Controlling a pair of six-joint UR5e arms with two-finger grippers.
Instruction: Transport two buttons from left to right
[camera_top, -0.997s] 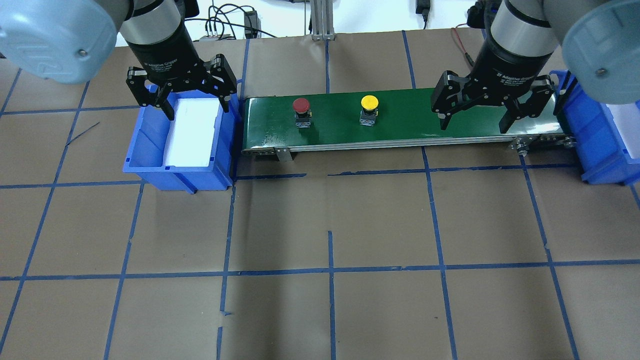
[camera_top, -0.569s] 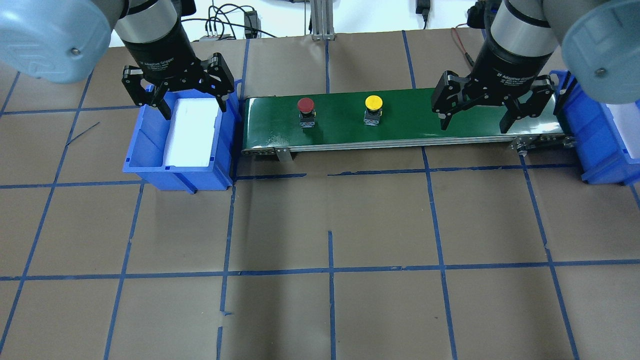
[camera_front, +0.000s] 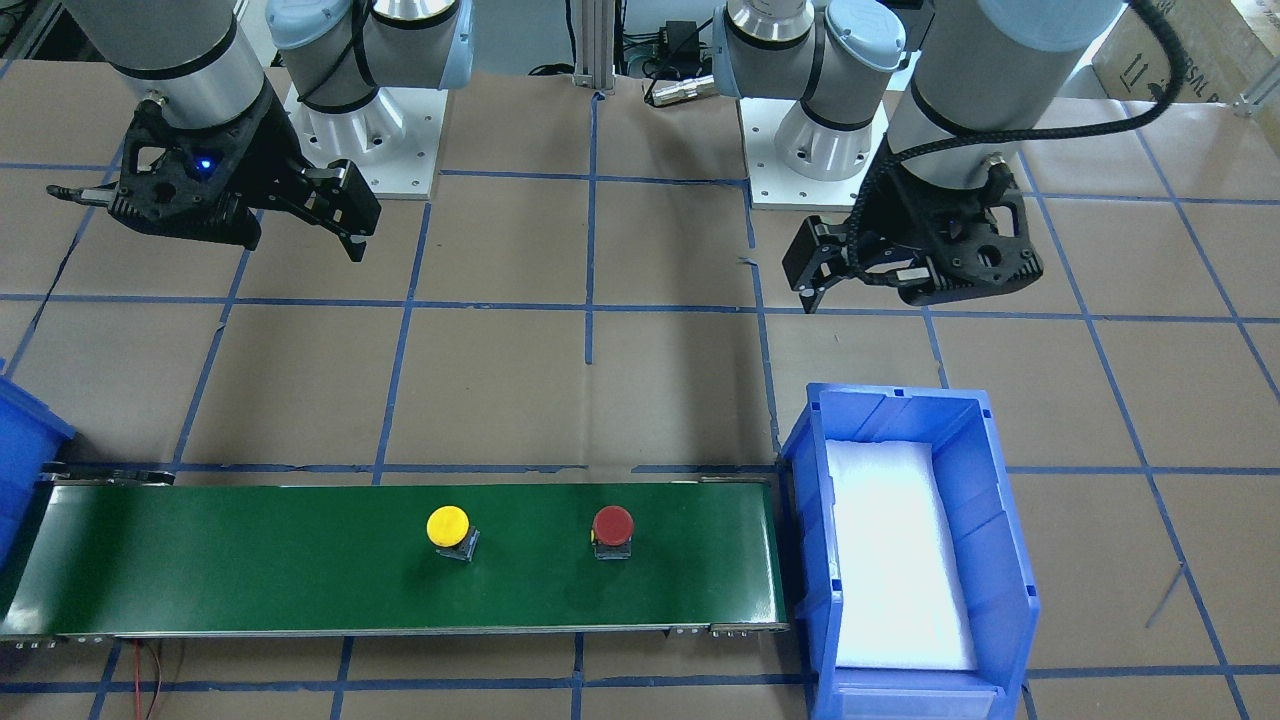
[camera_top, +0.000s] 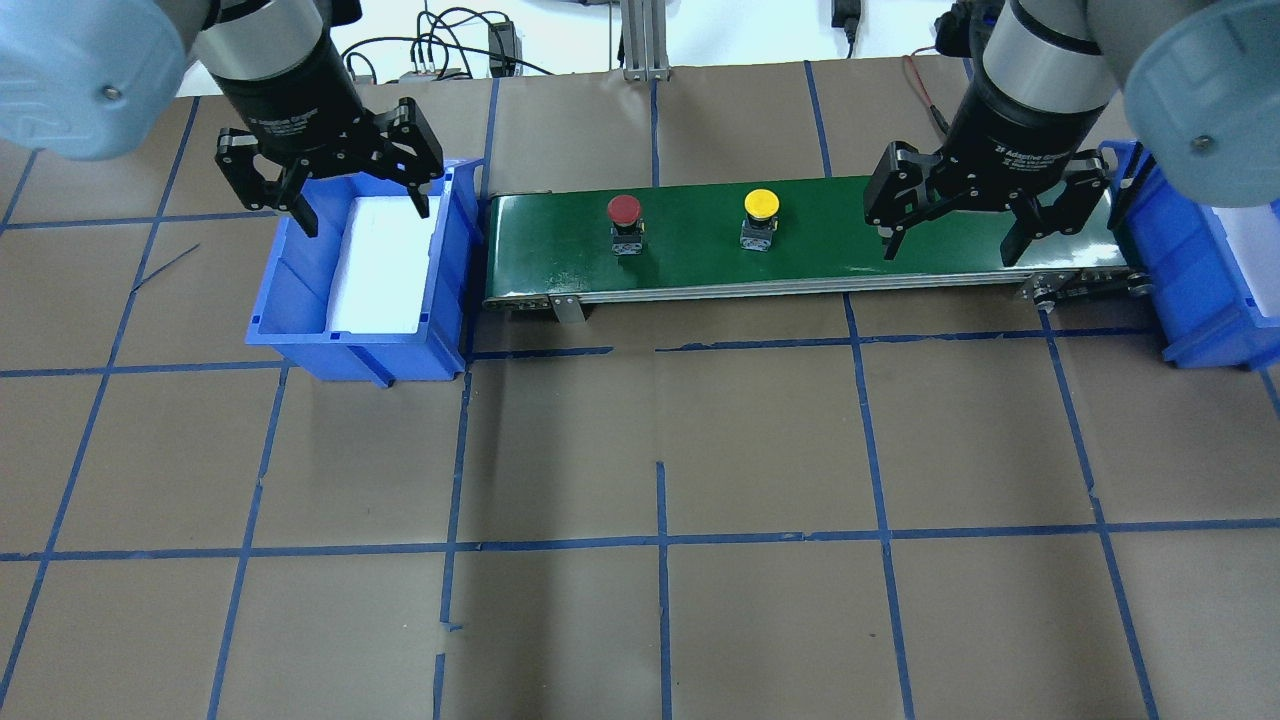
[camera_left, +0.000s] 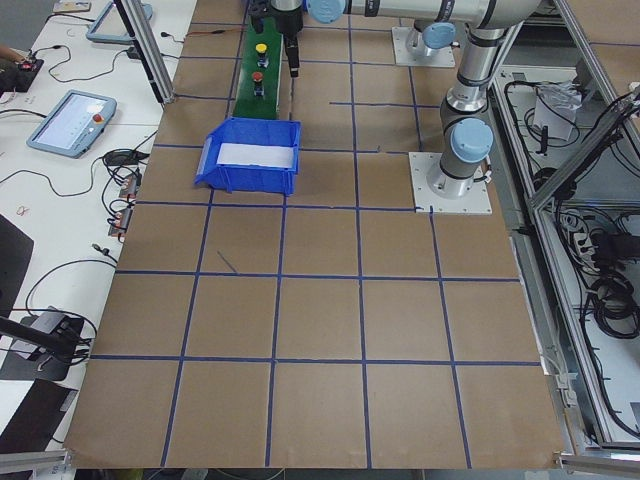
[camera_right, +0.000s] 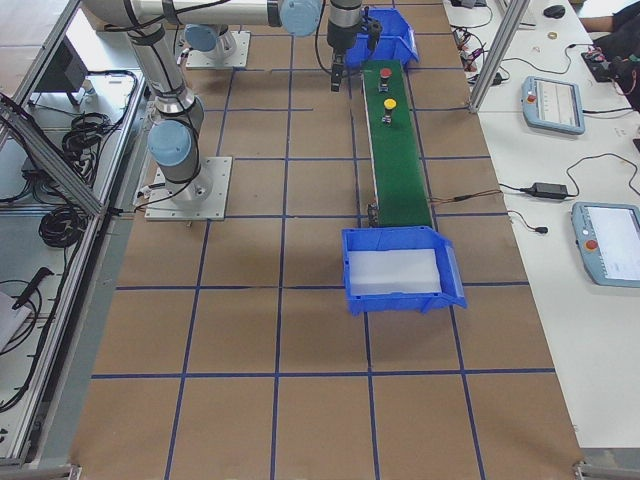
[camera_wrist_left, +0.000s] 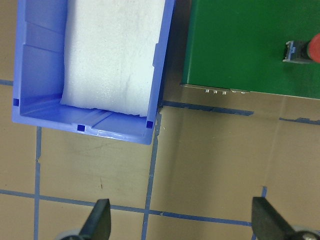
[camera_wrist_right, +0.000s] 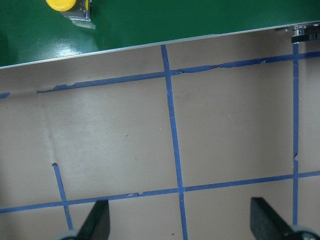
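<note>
Two buttons stand upright on the green conveyor belt (camera_top: 690, 250): the red button (camera_top: 624, 209) toward its left end, the yellow button (camera_top: 761, 204) near the middle. In the front-facing view the yellow button (camera_front: 447, 526) is left of the red button (camera_front: 612, 525). My left gripper (camera_top: 365, 215) hangs open and empty over the table in front of the left blue bin (camera_top: 350, 352). Its wrist view shows the red button (camera_wrist_left: 309, 47) at the right edge. My right gripper (camera_top: 948, 253) hangs open and empty over the table in front of the belt's right part, right of the yellow button (camera_wrist_right: 62, 5).
The left bin holds a white foam pad (camera_top: 385, 265). A second blue bin (camera_top: 1200, 290) sits at the belt's right end. Cables and an aluminium post (camera_top: 640, 40) lie along the far edge. Brown paper with blue tape lines (camera_top: 660, 540) covers the table.
Both buttons have moved to the right along the belt. My left gripper has drawn back to the left. The right gripper has stayed put.
</note>
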